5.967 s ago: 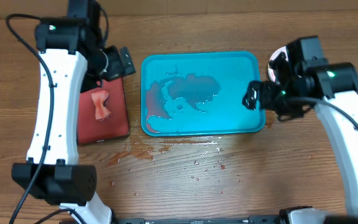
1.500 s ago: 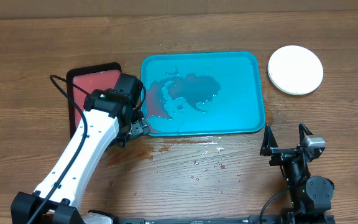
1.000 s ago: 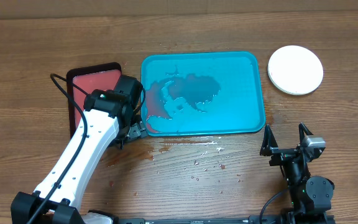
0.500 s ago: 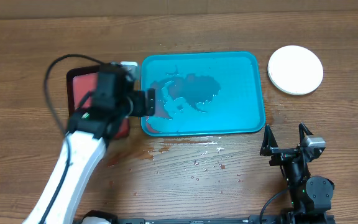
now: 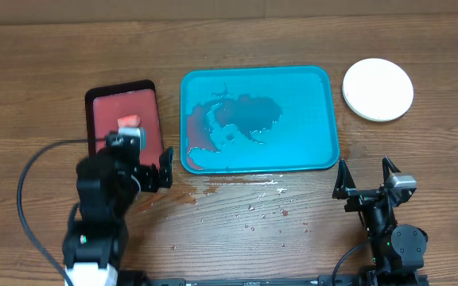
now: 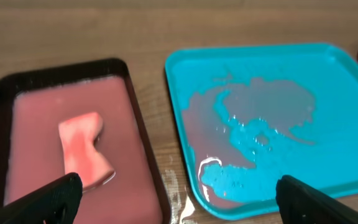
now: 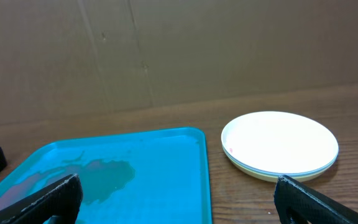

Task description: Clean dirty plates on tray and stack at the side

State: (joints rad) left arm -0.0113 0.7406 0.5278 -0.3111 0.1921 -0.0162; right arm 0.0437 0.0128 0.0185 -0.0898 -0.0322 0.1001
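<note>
The plates [image 5: 378, 89] sit stacked on the table right of the tray, white one on top. In the right wrist view the stack [image 7: 279, 144] shows a greenish rim beneath. The turquoise tray [image 5: 316, 119] holds no plates, only a reddish wet smear; it also shows in the left wrist view [image 6: 347, 124] and the right wrist view [image 7: 166, 168]. My left gripper [image 5: 133, 163] is open and empty, over the near end of the small red tray. My right gripper [image 5: 364, 181] is open and empty, near the front right, apart from tray and plates.
A black-rimmed tray of red liquid [image 5: 120, 103] lies left of the turquoise tray, with a pink sponge [image 6: 82, 149] in it. Wet reddish spills [image 5: 237, 195] spot the table before the turquoise tray. A cardboard wall [image 7: 166, 50] stands behind.
My left arm has drawn back from the turquoise tray's left edge to the front left. The sponge lies in the red tray. The right arm, earlier by the plates, rests at the front right.
</note>
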